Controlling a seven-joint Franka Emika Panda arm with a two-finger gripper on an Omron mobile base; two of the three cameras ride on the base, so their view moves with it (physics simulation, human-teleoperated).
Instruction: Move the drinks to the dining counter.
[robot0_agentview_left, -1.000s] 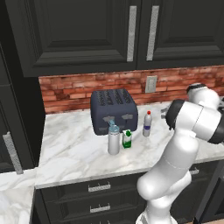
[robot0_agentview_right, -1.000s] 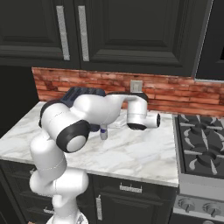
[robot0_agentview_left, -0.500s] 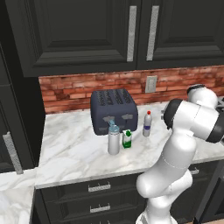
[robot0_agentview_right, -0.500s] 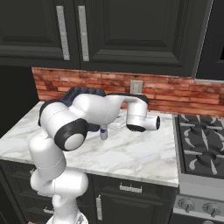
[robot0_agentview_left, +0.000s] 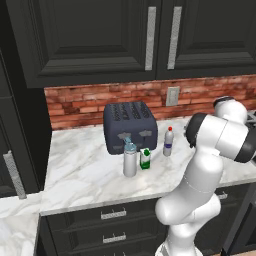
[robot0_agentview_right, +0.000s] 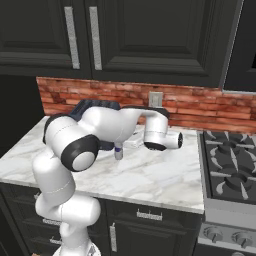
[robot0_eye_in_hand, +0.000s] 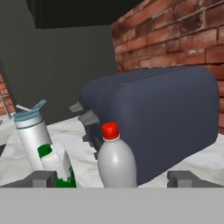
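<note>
— Gripper (robot0_eye_in_hand: 112, 177) with two dark fingertips stands wide open, empty; why aimed so?
— It faces the slim clear red-capped bottle (robot0_eye_in_hand: 115, 158), which stands on the marble worktop (robot0_agentview_left: 85, 170) beside the dark blue-grey toaster (robot0_eye_in_hand: 153, 122), probably for a sideways grasp.

toaster (robot0_eye_in_hand: 153, 127) close behind red-capped bottle (robot0_eye_in_hand: 116, 159), carton (robot0_eye_in_hand: 57, 166) beside

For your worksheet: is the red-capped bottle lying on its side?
No, the red-capped bottle stands upright on the counter beside the toaster.
</note>
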